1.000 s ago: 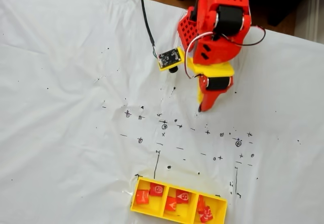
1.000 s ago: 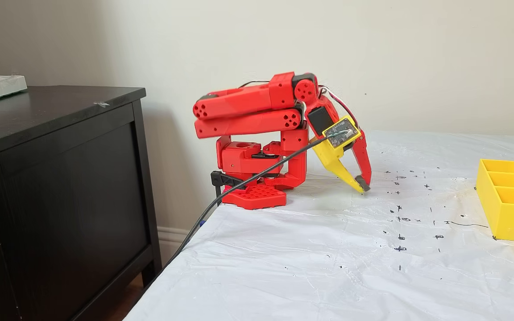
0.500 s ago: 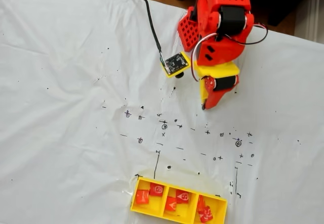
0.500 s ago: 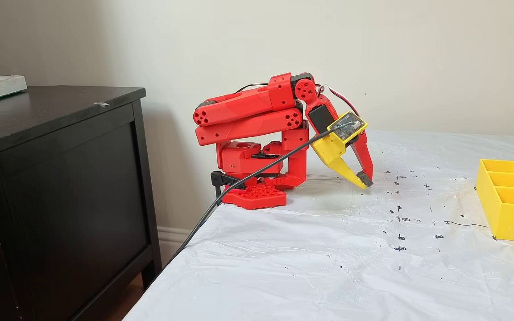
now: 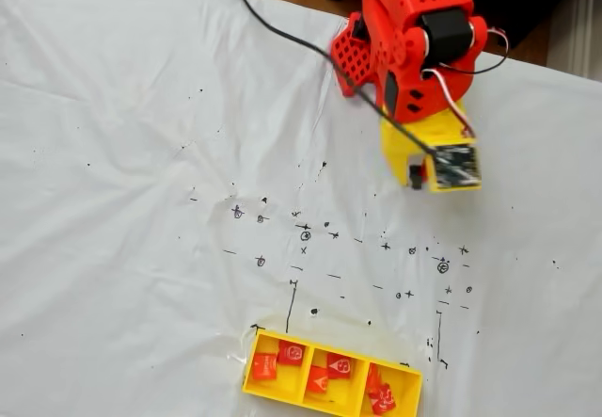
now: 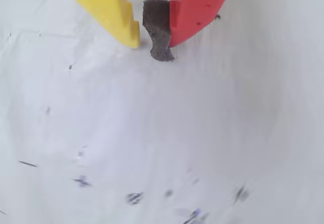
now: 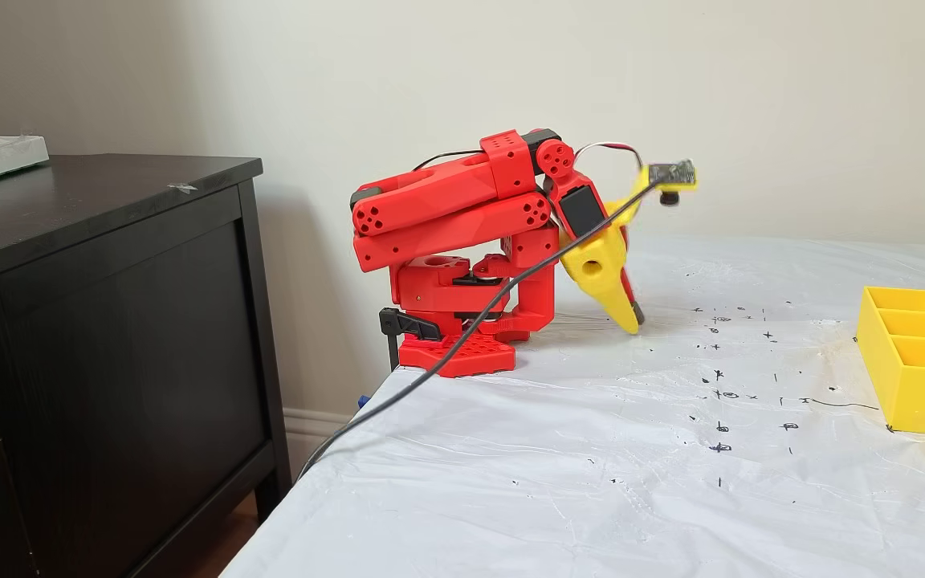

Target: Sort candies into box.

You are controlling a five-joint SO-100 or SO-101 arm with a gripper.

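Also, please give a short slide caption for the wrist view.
Closed gripper, yellow and red fingers, empty above the ink-marked white table cover.

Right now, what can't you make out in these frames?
- Small red-orange wrapped candies: white marks too small to read in a fixed view.
- Bright yellow three-compartment plastic tray: its walls hide the contents in a fixed view; the edge crops it.
- Hand: upper part cropped in the wrist view; pen marks blurred.

No legible txt, labels or nos.
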